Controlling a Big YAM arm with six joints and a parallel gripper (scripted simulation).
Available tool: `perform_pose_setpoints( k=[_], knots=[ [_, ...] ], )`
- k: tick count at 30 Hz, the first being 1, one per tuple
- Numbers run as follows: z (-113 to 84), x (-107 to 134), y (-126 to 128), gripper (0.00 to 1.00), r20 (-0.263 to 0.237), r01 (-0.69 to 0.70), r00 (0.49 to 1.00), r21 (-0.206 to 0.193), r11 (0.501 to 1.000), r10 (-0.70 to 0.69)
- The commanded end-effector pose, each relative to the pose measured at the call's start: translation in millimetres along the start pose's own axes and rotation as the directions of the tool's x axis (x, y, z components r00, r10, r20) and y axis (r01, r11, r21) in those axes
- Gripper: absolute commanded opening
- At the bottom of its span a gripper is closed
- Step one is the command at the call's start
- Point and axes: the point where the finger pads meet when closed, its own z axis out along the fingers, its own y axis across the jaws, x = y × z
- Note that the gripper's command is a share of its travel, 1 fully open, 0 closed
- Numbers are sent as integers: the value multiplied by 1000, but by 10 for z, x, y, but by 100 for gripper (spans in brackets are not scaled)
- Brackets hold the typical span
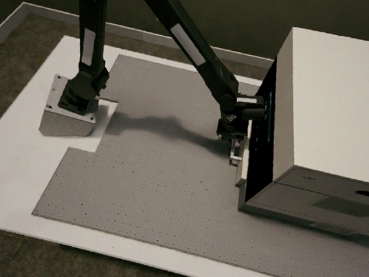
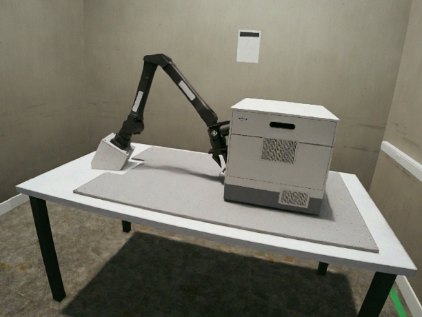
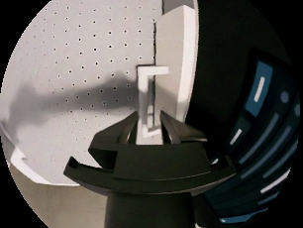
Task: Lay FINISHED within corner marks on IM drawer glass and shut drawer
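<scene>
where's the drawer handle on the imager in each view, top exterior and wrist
Top: the white drawer handle sits right of centre, at the imager's dark front, below the gripper.
Exterior: partly visible, just left of the imager's lower left edge.
Wrist: centre, handle between the fingers.
Shared landmark: the imager's dark front face.

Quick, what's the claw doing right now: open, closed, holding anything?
Claw: partly open, fingers either side of the white drawer handle on the gel imager, not clamped on it; holding nothing.

Black jointed arm (image 1: pixel 187 38) with white rectangular patches, on a grey wedge-shaped pedestal (image 1: pixel 49 121)
</scene>
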Motion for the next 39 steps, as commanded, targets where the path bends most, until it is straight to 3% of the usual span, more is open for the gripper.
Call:
perform_pose_setpoints(
  k=[1, 4, 18, 21, 23, 35, 37, 39],
  knots=[
    [-140, 60, 1, 31, -9, 2, 1000, 3, 1000, -2],
    [-103, 56, 36, 31, -7, 0, 1000, -9, 1000, 0],
    [-337, 55, 14, 31, -8, 3, 1000, 2, 1000, -3],
    [-285, 54, 58, 31, -7, -1, 1000, -13, 1000, 1],
    [-376, 56, 17, 31, -9, 3, 1000, 2, 1000, -2],
    [-534, 53, 28, 31, -8, 3, 1000, 2, 1000, -3],
    [-534, 53, 28, 31, -8, 3, 1000, 2, 1000, -3],
    [-410, 57, 112, 31, -6, -3, 1000, -29, 1000, 3]
  ],
)
